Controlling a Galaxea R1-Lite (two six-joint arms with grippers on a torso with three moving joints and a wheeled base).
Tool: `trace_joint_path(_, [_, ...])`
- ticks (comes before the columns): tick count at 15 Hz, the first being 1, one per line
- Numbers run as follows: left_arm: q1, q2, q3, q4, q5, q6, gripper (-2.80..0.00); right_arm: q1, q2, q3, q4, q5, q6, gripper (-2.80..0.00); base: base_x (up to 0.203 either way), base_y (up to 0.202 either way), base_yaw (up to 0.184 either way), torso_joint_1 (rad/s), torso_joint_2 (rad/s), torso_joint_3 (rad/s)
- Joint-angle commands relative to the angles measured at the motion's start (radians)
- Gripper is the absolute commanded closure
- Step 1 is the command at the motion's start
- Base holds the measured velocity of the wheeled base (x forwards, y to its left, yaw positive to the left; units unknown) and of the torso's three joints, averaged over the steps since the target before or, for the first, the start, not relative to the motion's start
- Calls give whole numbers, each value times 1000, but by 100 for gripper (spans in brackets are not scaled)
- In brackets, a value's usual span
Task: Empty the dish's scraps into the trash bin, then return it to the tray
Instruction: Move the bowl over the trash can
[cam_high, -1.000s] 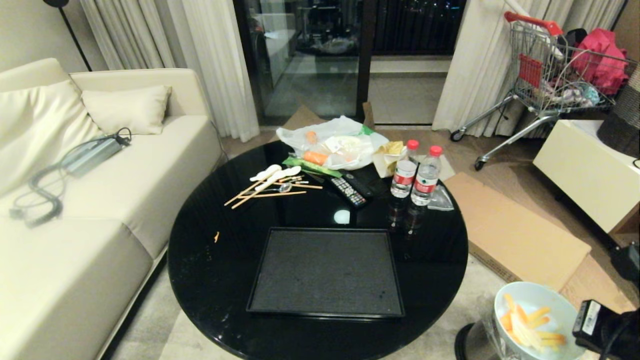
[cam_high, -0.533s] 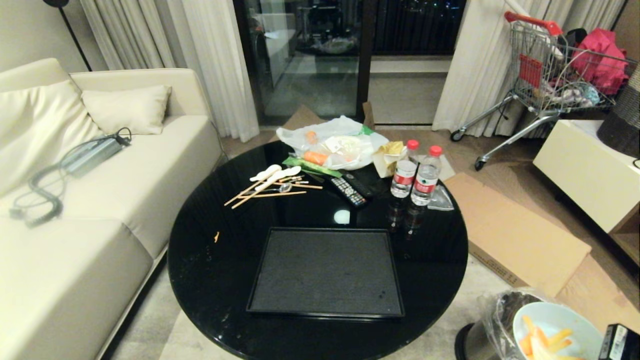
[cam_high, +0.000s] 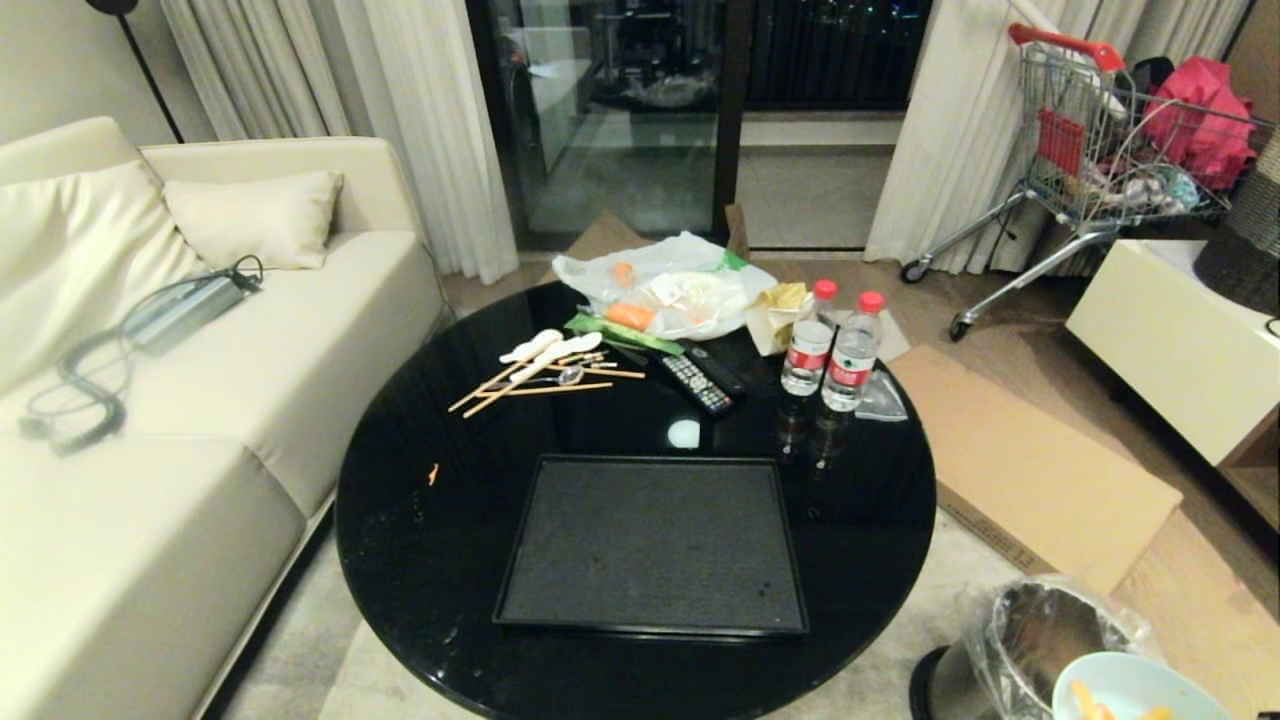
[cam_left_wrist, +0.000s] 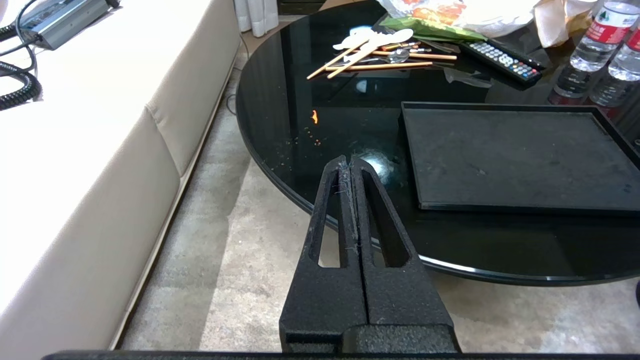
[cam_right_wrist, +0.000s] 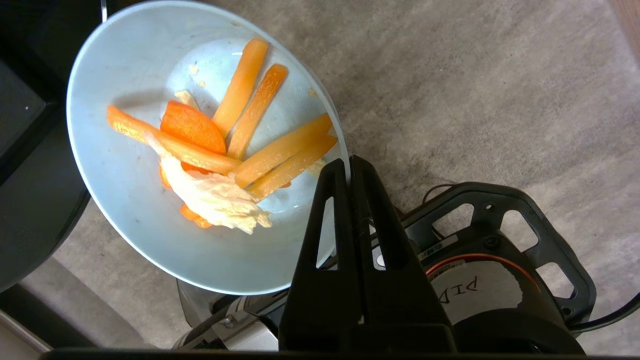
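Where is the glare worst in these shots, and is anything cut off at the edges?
Head view: a ceiling light reflects off the glossy table beyond the matte tray; the dish is cropped at the bottom edge. Left wrist view: the same bright spot sits by the left claw. Right wrist view: even light.

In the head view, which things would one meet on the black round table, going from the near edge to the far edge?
tray → remote controls → green packet → plastic bag of food

Dish (cam_high: 1135, 688) with scraps (cam_high: 1090, 702) now lower, nearly out of head view, uncovering trash bin (cam_high: 1040, 630).
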Motion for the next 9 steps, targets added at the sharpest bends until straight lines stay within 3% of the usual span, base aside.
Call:
trace_joint_path(1, [0, 0, 0, 0, 0, 0, 0, 1, -29, 10, 2, 11, 5, 0, 0, 0, 0, 0, 0, 0])
trace_joint_path(9, [0, 0, 0, 0, 0, 0, 0, 2, 12, -2, -10, 82, 8, 0, 0, 0, 0, 0, 0, 0])
